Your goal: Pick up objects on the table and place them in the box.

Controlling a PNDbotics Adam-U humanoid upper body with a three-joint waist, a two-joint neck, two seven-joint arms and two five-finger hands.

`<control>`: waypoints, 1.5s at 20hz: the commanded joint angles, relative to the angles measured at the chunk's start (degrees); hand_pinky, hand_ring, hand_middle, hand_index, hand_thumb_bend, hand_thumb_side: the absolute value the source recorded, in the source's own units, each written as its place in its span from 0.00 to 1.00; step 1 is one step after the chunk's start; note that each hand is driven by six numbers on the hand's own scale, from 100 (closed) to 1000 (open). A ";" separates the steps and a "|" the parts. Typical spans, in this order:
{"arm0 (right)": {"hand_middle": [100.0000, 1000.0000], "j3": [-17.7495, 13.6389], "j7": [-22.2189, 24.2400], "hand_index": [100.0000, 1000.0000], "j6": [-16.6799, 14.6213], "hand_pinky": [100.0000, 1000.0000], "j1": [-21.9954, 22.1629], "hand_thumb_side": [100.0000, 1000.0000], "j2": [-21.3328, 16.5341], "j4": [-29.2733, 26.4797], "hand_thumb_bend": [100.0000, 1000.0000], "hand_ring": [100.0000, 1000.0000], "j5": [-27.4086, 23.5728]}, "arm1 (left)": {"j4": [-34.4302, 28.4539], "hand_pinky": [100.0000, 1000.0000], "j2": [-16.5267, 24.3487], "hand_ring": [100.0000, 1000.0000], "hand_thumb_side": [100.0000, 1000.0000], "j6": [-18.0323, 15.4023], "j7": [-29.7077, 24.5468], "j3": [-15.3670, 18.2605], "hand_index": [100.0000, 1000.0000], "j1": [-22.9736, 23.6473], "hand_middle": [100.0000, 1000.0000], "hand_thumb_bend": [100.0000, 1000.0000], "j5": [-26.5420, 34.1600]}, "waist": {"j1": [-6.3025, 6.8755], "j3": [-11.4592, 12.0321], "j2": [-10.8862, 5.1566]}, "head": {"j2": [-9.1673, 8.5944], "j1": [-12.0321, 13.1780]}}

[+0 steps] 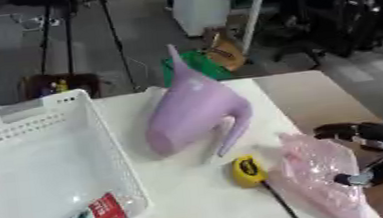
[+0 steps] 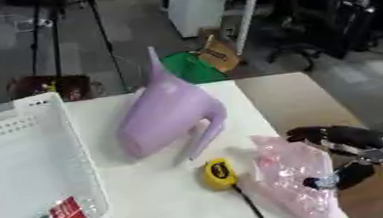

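At pink bag (image 1: 317, 176), right robot hand (image 1: 377, 152); label (image 1: 108, 213) seemingly unreadable.

Count: five object kinds on view for you, one of each, plus one robot hand.

You've got one white perforated box (image 1: 55, 159) at left with one clear bottle with a red label (image 1: 103, 216) inside it. On the table (image 1: 317, 99): one lilac watering can (image 1: 191, 113), one yellow tape measure (image 1: 247, 170) with a single black tape running out of it, and one pink crinkled plastic bag (image 1: 316, 174). One hand shows for you, the right hand (image 1: 371, 151), at the bag's right edge. Other hand isn't in either view.
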 commanded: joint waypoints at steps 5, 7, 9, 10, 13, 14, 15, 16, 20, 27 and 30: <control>0.98 -0.62 13.50 1.00 -1.99 0.77 -1.29 0.76 -1.78 -1.39 0.28 1.00 -11.27 | -1.01 0.89 0.17 0.93 1.00 -0.12 -0.18 -0.37 0.74 -0.11 0.85 0.01 -0.24 | -0.33 -0.55 -1.67 | -0.20 -0.26; 0.98 -0.52 15.69 1.00 -0.29 0.77 -1.33 0.80 -1.95 -2.66 0.28 1.00 -14.05 | -1.01 0.89 0.18 0.93 1.00 -0.24 -0.21 -0.38 0.74 0.10 0.85 0.01 -0.32 | -0.58 -0.73 -1.86 | 0.12 -0.31; 0.98 -0.51 17.65 1.00 1.09 0.78 -1.16 0.82 -2.03 -3.83 0.28 1.00 -16.05 | -1.01 0.89 0.16 0.93 1.00 -0.38 -0.19 -0.36 0.74 0.35 0.85 0.01 -0.42 | -0.86 -0.88 -2.07 | 0.42 -0.38; 0.99 -0.54 18.43 1.00 1.66 0.78 -1.07 0.84 -2.00 -4.29 0.27 1.00 -16.81 | -1.01 0.89 0.14 0.93 1.00 -0.46 -0.17 -0.34 0.75 0.47 0.85 0.01 -0.46 | -1.01 -0.96 -2.18 | 0.55 -0.44; 0.99 -0.69 20.16 1.00 2.91 0.78 -0.90 0.84 -1.83 -5.23 0.27 1.00 -18.48 | -1.01 0.89 0.09 0.93 1.00 -0.69 -0.08 -0.31 0.75 0.75 0.85 0.01 -0.60 | -1.28 -1.12 -2.38 | 0.79 -0.55; 0.99 -0.57 20.79 1.00 3.27 0.78 -0.71 0.84 -1.71 -5.25 0.27 1.00 -18.80 | -1.01 0.89 0.07 0.93 1.00 -0.75 -0.08 -0.32 0.74 0.83 0.85 0.02 -0.66 | -1.45 -1.18 -2.49 | 0.79 -0.74; 0.99 -0.42 21.46 1.00 3.58 0.78 -0.57 0.84 -1.58 -5.17 0.27 1.00 -19.08 | -1.01 0.89 0.04 0.93 1.00 -0.84 -0.08 -0.32 0.74 0.93 0.85 0.02 -0.73 | -1.59 -1.23 -2.58 | 0.80 -0.88; 1.00 -0.26 22.09 1.00 3.83 0.80 -0.38 0.85 -1.49 -5.06 0.29 1.00 -19.22 | -1.01 0.89 0.03 0.93 1.00 -0.92 -0.06 -0.32 0.74 1.06 0.85 0.02 -0.78 | -1.77 -1.29 -2.66 | 0.84 -1.02; 1.00 0.13 22.76 1.00 3.97 0.82 0.05 0.86 -1.12 -4.95 0.29 1.00 -17.68 | -1.01 0.89 -0.01 0.93 1.00 -1.30 0.03 -0.36 0.74 1.51 0.85 0.02 -0.91 | -2.26 -1.63 -2.87 | 1.06 -1.19; 1.00 -1.12 18.39 1.00 3.20 0.84 0.11 0.92 2.77 -5.73 0.25 1.00 -9.37 | -1.01 0.89 0.02 0.93 1.00 -1.62 0.24 -0.23 0.75 2.34 0.85 0.02 -1.23 | -2.96 -2.88 -3.44 | 2.42 -0.31; 1.00 -2.56 16.30 1.00 3.15 0.84 0.61 0.91 6.14 -7.07 0.26 1.00 -4.83 | -1.01 0.89 0.19 0.94 1.00 -1.61 0.44 -0.13 0.75 2.69 0.85 0.02 -1.48 | -3.20 -3.51 -3.66 | 3.18 0.45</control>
